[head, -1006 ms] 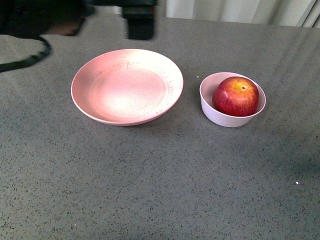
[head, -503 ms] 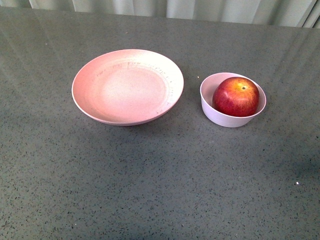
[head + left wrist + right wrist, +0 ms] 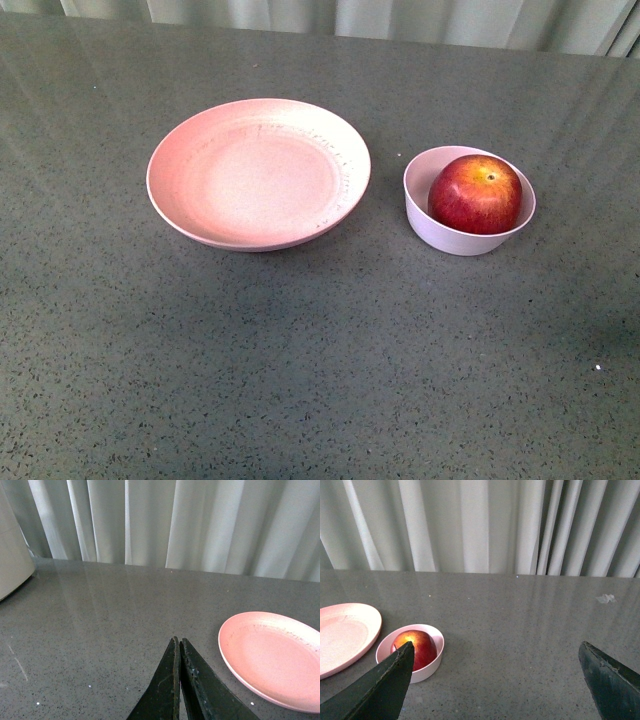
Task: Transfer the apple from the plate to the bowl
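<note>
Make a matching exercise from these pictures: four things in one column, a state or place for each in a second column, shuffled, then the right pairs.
Things:
1. apple
2. plate
3. left tool
4. right tool

States or places:
A. fingers pressed together, holding nothing
B. sits inside the bowl
C. fingers spread wide apart
D. lies empty on the table, beside the bowl

Pairs: 1-B, 2-D, 3-A, 4-C
</note>
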Motion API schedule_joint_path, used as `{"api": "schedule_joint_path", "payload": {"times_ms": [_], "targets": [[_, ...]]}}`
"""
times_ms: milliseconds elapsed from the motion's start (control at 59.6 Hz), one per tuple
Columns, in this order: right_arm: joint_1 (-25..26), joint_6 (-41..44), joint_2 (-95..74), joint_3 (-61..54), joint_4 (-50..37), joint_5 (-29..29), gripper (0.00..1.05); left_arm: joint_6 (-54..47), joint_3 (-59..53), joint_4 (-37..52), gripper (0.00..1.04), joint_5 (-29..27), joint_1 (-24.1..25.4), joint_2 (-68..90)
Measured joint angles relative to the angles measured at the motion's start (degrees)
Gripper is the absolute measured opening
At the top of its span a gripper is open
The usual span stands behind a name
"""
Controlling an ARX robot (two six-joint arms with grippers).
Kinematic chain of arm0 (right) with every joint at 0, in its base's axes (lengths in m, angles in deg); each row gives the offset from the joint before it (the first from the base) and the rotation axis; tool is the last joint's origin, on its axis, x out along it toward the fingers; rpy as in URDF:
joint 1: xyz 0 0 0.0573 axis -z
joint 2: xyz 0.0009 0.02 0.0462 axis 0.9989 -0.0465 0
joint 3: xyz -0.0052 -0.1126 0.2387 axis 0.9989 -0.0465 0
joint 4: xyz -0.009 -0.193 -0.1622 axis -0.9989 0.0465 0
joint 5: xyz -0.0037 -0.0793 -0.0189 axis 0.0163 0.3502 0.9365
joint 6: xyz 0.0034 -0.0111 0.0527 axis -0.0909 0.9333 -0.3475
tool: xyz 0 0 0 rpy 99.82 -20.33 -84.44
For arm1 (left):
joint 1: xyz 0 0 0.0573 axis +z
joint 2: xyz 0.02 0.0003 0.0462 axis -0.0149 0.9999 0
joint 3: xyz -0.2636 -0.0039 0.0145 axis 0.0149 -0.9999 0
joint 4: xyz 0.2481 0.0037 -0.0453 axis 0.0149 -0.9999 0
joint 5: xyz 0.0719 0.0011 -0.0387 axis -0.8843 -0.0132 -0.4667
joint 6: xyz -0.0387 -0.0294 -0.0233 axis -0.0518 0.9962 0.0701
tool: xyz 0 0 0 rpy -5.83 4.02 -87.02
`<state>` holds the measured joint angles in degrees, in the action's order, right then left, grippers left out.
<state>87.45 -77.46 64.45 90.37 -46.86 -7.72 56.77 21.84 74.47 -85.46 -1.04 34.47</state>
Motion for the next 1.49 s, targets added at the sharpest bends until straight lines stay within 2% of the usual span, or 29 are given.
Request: {"api": "schedule_joint_path", "payload": {"times_ms": [151, 386, 1057, 1174, 1493], "targets": [[0.00, 0.00, 0.00, 0.00, 0.00, 0.00, 0.96, 0.00, -0.02, -7.50, 0.02, 0.00, 0.00, -8.28], [0.00, 0.00, 0.00, -0.02, 0.00, 0.00, 0.96, 0.00, -0.02, -13.86, 0.02, 0.00, 0.00, -15.02], [0.00, 0.02, 0.00, -0.02, 0.00, 0.00, 0.96, 0.00, -0.02, -26.03, 0.02, 0.00, 0.00, -27.30], [0.00, 0.02, 0.00, 0.00, 0.00, 0.00, 0.96, 0.00, -0.02, -35.36, 0.02, 0.02, 0.00, -34.82], [0.00, 0.02, 0.00, 0.00, 0.00, 0.00, 0.96, -0.02, -0.02, -36.41, 0.02, 0.00, 0.04, -36.76]]}}
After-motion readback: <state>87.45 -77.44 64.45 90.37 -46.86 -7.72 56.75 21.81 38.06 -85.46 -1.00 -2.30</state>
